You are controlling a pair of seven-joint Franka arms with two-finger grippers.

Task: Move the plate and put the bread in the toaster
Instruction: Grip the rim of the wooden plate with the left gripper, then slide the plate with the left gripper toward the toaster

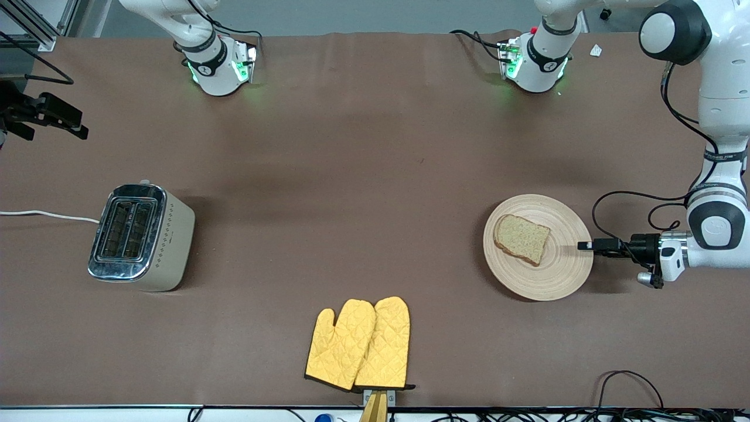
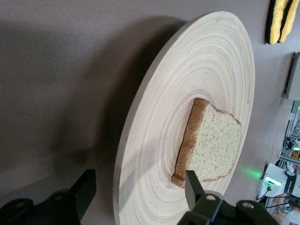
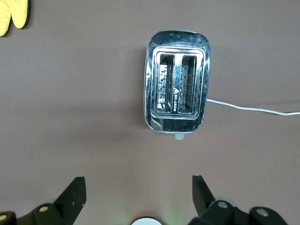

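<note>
The light wooden plate [image 1: 562, 281] lies at the left arm's end of the table, with the brown bread [image 1: 521, 238] slice flat on it. My left gripper [image 1: 583, 246] is low at the plate's rim, turned sideways. In the left wrist view its open jaws [image 2: 139, 180] straddle the rim of the plate [image 2: 211, 70], one finger under it and one over it close to the bread [image 2: 213, 145]. The cream and chrome toaster [image 1: 140, 236] stands at the right arm's end. My right gripper [image 1: 44, 114] hangs open and empty in the air; its wrist view [image 3: 137, 180] looks down on the toaster [image 3: 177, 86] and its two empty slots.
A pair of yellow oven mitts [image 1: 360, 346] lies near the table's front edge, between toaster and plate. The toaster's white cord [image 1: 47, 215] runs off toward the right arm's end. Brown cloth covers the table.
</note>
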